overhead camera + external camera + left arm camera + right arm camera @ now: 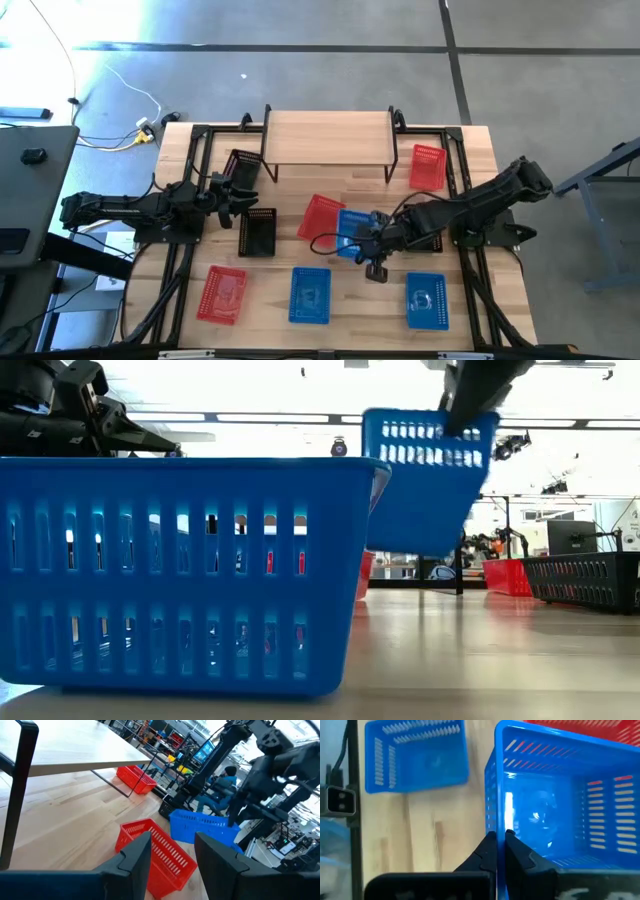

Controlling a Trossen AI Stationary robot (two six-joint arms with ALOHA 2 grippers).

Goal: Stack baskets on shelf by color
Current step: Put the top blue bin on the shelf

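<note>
The right gripper [500, 836] pinches the wall of 1 blue basket [560, 805], lifted off the table [285, 232]. The left gripper [172, 845] hangs open beside the black baskets.

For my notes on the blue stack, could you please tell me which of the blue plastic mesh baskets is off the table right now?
The blue plastic mesh basket mid-table, beside a red one: the right gripper has its jaws shut on its wall.

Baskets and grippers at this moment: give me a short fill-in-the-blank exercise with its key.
1. The right gripper is shut on the rim of a ____ basket.
2. In the low view that basket hangs ____ the tabletop.
3. The shelf top carries ____ baskets.
4. The left gripper is ____, beside the black baskets.

Missing words: blue; above; no; open
</note>
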